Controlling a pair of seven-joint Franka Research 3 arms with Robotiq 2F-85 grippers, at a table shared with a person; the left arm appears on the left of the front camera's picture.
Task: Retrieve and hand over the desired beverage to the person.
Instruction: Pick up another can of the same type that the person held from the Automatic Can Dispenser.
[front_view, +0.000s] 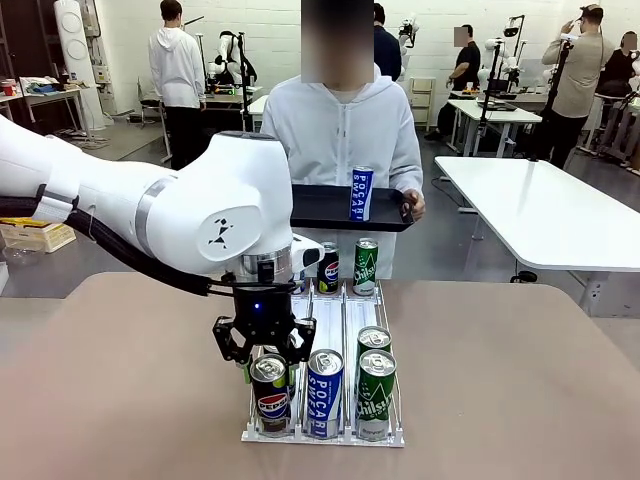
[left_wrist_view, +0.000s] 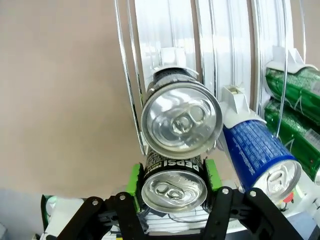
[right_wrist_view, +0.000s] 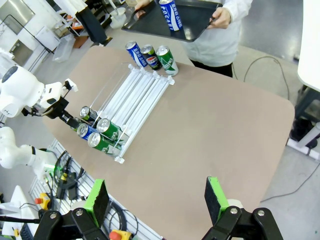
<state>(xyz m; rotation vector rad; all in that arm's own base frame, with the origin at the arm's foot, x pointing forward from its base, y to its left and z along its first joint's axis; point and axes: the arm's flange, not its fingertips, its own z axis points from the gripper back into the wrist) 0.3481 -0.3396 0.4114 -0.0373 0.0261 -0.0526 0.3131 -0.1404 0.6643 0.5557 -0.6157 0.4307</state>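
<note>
Bright, even overhead light filled the room; glare struck the near can lids (left_wrist_view: 181, 120), and wide-angle wrist views bowed at edges.

A brown table (front_view: 120, 380) carries a clear 3-lane can rack (front_view: 335, 310) and 3 upright cans (right_wrist_view: 150, 55) beyond it.

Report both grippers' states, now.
Left gripper: shut on the Pepsi can.
Right gripper: open, holding nothing.

On the tabletop (front_view: 120, 380): three Pepsi cans (front_view: 271, 393), two Pocari Sweat cans (front_view: 324, 392) and three green Chilsung cans (front_view: 376, 395); one further Pocari Sweat can stands on one black tray (front_view: 320, 208).
</note>
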